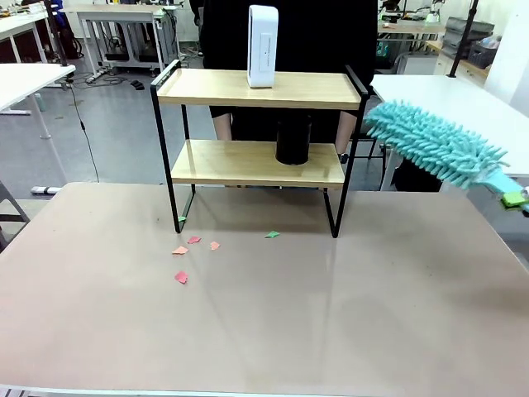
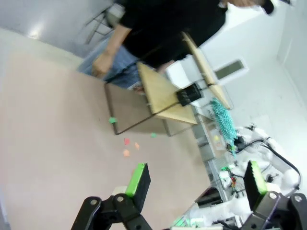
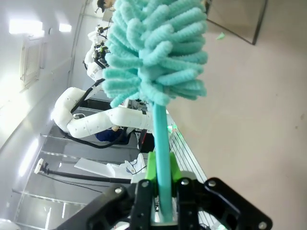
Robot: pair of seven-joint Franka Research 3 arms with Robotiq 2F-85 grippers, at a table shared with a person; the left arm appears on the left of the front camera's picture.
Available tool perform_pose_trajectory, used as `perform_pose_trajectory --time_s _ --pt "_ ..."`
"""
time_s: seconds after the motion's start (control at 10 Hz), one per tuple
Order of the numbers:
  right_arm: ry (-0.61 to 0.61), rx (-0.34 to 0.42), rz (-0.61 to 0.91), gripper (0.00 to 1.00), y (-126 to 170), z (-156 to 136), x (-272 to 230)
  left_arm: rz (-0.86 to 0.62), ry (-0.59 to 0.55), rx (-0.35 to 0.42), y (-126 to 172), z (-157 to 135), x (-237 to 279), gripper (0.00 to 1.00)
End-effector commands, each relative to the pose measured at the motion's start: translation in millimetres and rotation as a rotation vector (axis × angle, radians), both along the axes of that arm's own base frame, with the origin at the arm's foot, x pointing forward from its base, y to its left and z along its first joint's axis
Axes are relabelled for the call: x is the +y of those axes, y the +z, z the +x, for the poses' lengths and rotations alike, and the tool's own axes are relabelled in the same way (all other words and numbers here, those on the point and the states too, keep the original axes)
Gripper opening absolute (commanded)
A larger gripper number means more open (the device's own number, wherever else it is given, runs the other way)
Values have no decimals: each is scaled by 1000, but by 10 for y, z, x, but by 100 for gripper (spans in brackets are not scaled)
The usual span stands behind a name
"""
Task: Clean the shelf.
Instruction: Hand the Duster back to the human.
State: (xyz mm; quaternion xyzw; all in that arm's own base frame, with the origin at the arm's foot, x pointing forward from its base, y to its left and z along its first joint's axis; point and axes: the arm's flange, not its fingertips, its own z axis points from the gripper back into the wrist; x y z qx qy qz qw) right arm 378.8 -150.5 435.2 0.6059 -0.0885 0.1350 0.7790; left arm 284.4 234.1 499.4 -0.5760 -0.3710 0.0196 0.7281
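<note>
The shelf (image 1: 256, 89) stands at the far middle of the beige table, with a white box (image 1: 262, 45) on its top board and a black cylinder (image 1: 293, 139) on the lower one. A teal fluffy duster (image 1: 434, 142) hovers to the right of the shelf, level with its boards and apart from the frame. My right gripper (image 1: 516, 199) at the picture's right edge is shut on the duster's handle (image 3: 162, 153), as its wrist view shows (image 3: 162, 194). My left gripper (image 2: 196, 181) hangs open and empty above the table, far from the shelf (image 2: 168, 96).
Small pink, orange and green paper scraps (image 1: 181, 251) lie on the table (image 1: 331, 331) in front of the shelf's left legs, and one green scrap (image 1: 272, 235) lies nearer the middle. A person in black (image 1: 281, 33) stands right behind the shelf.
</note>
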Motion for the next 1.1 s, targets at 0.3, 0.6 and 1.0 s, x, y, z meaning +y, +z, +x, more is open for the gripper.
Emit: perform_pose_trajectory --time_s 0.3,0.6,1.0 --pt "340 -166 -127 12 1266 -804 63 31 -599 -242 1010 -264 -1273 100" --pt "694 -235 -344 12 1438 -1066 682 94 -1036 -283 1062 -589 -2459 100" --pt "931 -217 -457 12 1246 -977 1549 203 -1313 -165 516 -1104 -3421 100"
